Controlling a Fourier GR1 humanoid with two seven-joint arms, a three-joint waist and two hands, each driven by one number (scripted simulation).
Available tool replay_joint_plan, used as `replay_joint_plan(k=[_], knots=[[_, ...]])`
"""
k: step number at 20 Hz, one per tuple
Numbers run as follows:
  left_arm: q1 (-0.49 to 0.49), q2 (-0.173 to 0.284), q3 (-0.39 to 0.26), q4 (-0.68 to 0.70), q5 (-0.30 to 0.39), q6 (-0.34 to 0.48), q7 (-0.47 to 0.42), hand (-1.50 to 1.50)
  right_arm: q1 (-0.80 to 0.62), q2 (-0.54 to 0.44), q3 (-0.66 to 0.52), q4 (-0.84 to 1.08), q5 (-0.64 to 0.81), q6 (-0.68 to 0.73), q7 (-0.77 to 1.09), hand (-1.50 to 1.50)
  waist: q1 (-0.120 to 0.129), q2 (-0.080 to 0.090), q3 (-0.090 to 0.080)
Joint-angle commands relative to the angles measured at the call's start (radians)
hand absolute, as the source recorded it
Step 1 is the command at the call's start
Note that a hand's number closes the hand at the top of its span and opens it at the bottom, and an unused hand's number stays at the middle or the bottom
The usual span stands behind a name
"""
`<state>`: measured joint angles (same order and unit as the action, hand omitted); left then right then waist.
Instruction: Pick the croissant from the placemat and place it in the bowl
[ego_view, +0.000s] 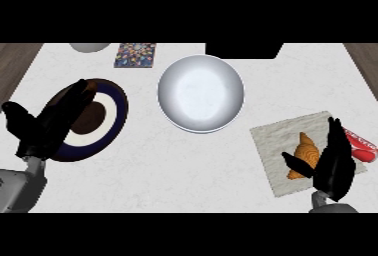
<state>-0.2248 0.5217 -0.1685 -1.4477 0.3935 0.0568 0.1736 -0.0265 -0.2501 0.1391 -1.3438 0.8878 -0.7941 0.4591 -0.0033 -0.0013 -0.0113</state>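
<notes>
The right hand (334, 162) stands over the placemat (275, 134) near the counter's right edge, fingers straight and spread, thumb (295, 162) reaching across the croissant (305, 150) without closing on it. The croissant is golden brown, lying on the placemat, narrow tip pointing away. The white bowl (201, 93) sits mid-counter toward the far edge. The left hand (46, 122) rests open above a dark plate (103, 127) at the left edge.
</notes>
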Motion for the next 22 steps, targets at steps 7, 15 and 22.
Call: replay_joint_plan(k=[7, 15, 22], knots=[[-0.036, -0.008, -0.003, 0.016, -0.010, -0.006, 0.018, 0.00, -0.260, 0.055, 0.051, -0.095, 0.234, 0.643, 0.597, -1.50, 0.012, -0.004, 0.002], [0.018, -0.012, -0.006, -0.038, -0.008, -0.023, 0.026, 0.00, -0.482, 0.150, -0.006, -0.051, 0.208, 1.039, 0.858, -1.50, 0.021, -0.003, 0.009], [0.014, -0.023, 0.024, -0.004, -0.021, -0.018, 0.008, 0.00, -0.489, 0.211, -0.051, -0.036, 0.240, 1.124, 0.912, -1.50, 0.003, -0.003, 0.010]])
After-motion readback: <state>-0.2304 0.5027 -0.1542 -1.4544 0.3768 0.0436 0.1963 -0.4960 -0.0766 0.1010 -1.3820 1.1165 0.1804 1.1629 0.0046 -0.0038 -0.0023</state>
